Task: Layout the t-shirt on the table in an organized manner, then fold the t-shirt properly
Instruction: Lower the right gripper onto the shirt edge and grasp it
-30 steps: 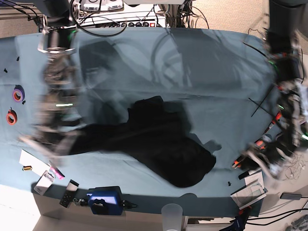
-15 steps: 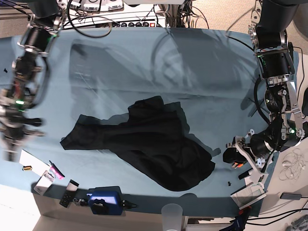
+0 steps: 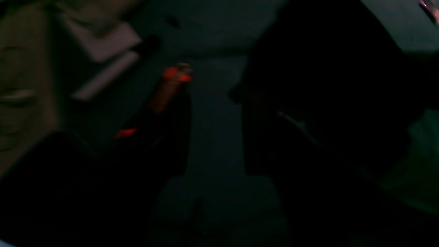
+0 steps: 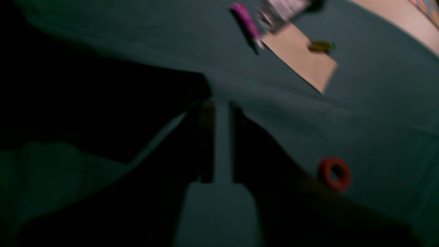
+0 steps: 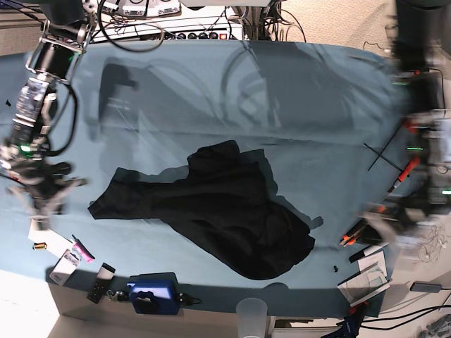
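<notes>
The black t-shirt (image 5: 218,211) lies crumpled in the middle of the teal table (image 5: 282,105), one part stretched out to the left. My right gripper (image 5: 48,196) hovers just left of that stretched edge. In the right wrist view its fingers (image 4: 205,137) stand slightly apart, open, with bare table between them and the t-shirt (image 4: 96,103) to the left. My left gripper (image 5: 384,227) is motion-blurred off the shirt's right side. The dim left wrist view shows it open (image 3: 216,130) over table cloth, with dark fabric (image 3: 325,68) to its right.
A red tape roll (image 4: 334,174), a purple marker (image 4: 247,20) and a paper sheet (image 4: 298,58) lie near my right gripper. Orange-handled tools (image 5: 402,172) and papers (image 5: 366,282) sit at the right edge. A blue device (image 5: 151,294) and a cup (image 5: 252,313) stand at the front.
The right gripper has let go of the shirt's left edge, then drifted back toward it with its jaws parted. The left arm is swinging away to the right. The shirt lies still.
</notes>
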{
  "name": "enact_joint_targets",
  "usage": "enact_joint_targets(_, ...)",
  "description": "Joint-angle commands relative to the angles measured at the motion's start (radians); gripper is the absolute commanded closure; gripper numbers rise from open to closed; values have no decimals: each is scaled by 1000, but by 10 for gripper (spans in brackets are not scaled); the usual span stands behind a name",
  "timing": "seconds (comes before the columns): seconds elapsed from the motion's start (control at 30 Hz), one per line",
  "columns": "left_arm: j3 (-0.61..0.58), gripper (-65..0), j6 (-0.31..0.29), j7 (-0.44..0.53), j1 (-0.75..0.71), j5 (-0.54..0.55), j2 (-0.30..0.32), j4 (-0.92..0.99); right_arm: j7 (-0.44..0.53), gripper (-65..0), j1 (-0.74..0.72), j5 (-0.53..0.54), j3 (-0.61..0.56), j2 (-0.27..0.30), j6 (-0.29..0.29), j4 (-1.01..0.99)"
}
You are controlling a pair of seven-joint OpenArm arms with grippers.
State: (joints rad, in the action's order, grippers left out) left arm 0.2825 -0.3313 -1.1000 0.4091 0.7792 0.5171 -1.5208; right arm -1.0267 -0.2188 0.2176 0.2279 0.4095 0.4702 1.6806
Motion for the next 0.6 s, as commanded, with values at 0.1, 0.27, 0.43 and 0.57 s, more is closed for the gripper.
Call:
enact_joint_targets(0.1, 95, -253, -4, 22, 26, 53, 114, -16, 24, -206, -25, 3, -52, 17, -7, 13)
enact_joint_targets(0.27, 181, -253, -10, 0, 26, 80, 239, -16, 53, -206, -25, 2, -104, 17, -7, -1)
enact_joint_targets(0.43, 187, -253, -11, -7, 25, 97, 312, -16, 140, -206, -33, -1, -140, 16, -7, -137)
enact_joint_targets(0.57, 187, -253, -10, -7, 25, 97, 320, -16, 145, -206, -33, -24, -180, 16, -4, -220)
